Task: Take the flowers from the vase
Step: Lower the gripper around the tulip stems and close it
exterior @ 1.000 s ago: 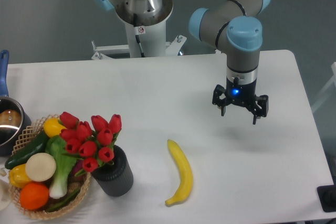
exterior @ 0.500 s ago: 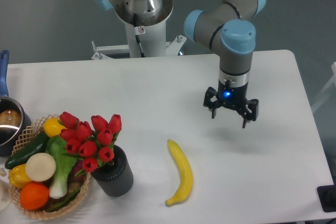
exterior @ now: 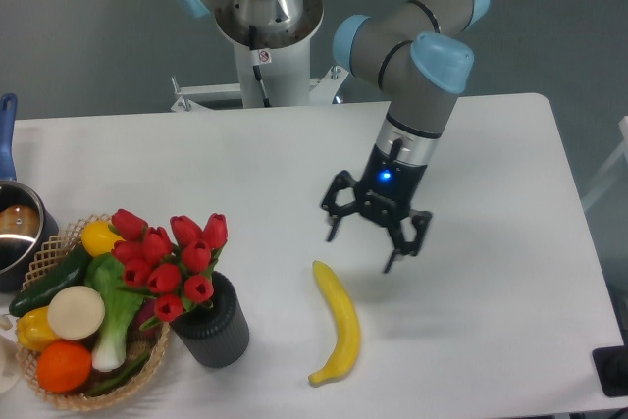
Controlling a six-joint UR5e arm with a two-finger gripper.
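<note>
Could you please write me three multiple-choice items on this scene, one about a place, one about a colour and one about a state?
1. Where is the banana?
A. in the basket
B. on the bare table, right of the vase
C. in the pot

2. What colour are the flowers?
A. red
B. white
C. purple

3. How is the tool?
A. shut on the flowers
B. shut on the banana
C. open and holding nothing

Answers: 1 B, it lies on the table beside the vase. 2 A, every bloom is red. 3 C, its fingers are spread above the table.
</note>
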